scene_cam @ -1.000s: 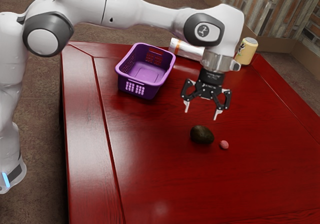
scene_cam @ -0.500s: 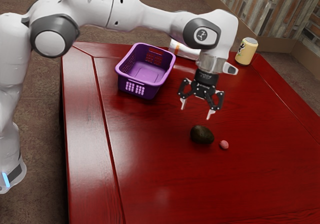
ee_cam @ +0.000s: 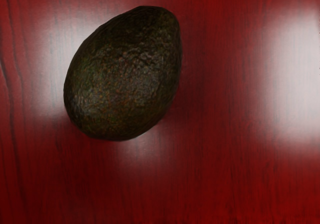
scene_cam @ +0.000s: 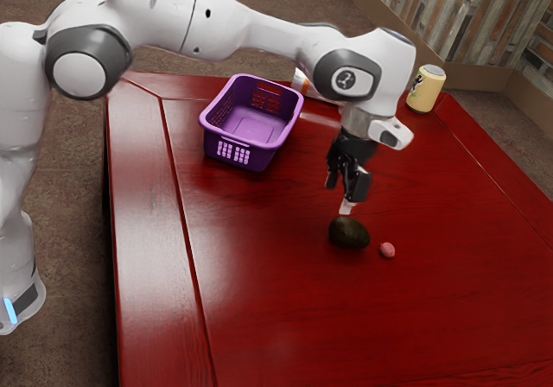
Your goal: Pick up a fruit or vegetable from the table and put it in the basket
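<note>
Your gripper [scene_cam: 342,200] hangs above the avocado [scene_cam: 349,232], holding nothing, though whether it is spread or clenched you cannot tell. The fruit lies on the red table [scene_cam: 285,292], just beside a small pink ball [scene_cam: 387,250]. The approach looks nearly complete; ahead of you remain the grasp, the lift, the carry and the release into the purple basket [scene_cam: 275,149], standing well apart.
</note>
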